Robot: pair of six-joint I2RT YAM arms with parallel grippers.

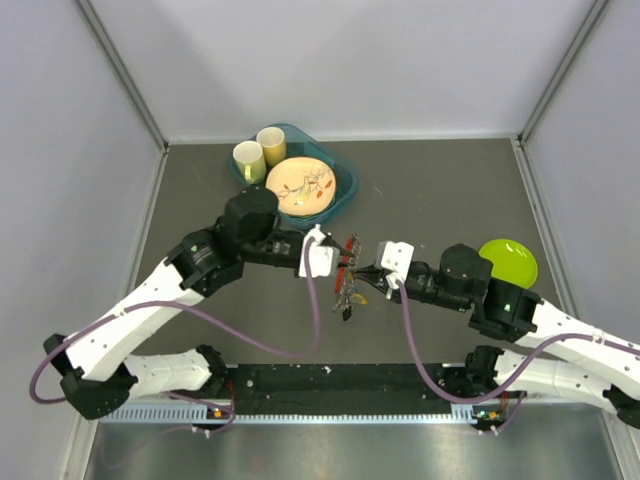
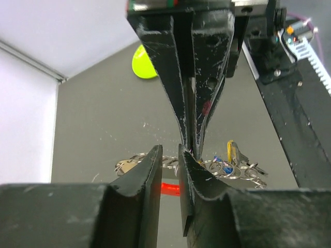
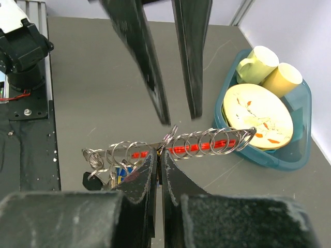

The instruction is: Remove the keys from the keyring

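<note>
- Keyring [image 3: 207,140] sits at the centre of the top view, pinched by the right gripper [image 3: 159,155]. Its fingers press together on one wire loop, probably to hold the bunch steady for the other arm.
- Left gripper [image 3: 180,119] comes in from the opposite side with its fingers a little apart, tips just above the loops. It clamps nothing that I can see, and it looks to be lining up a grip.
- Red clip [image 3: 139,154] runs behind the loops, roughly level across the right wrist view.
- Keys [image 3: 120,173] dangle at the lower left end of the bunch, none yet off.
- Tray [image 1: 345,190], upper centre of the top view and well apart from the work, holds two cups [image 1: 248,158] and a patterned plate [image 1: 300,187].
- Green plate [image 1: 508,262], at centre right, has no keys on the part that shows.
</note>
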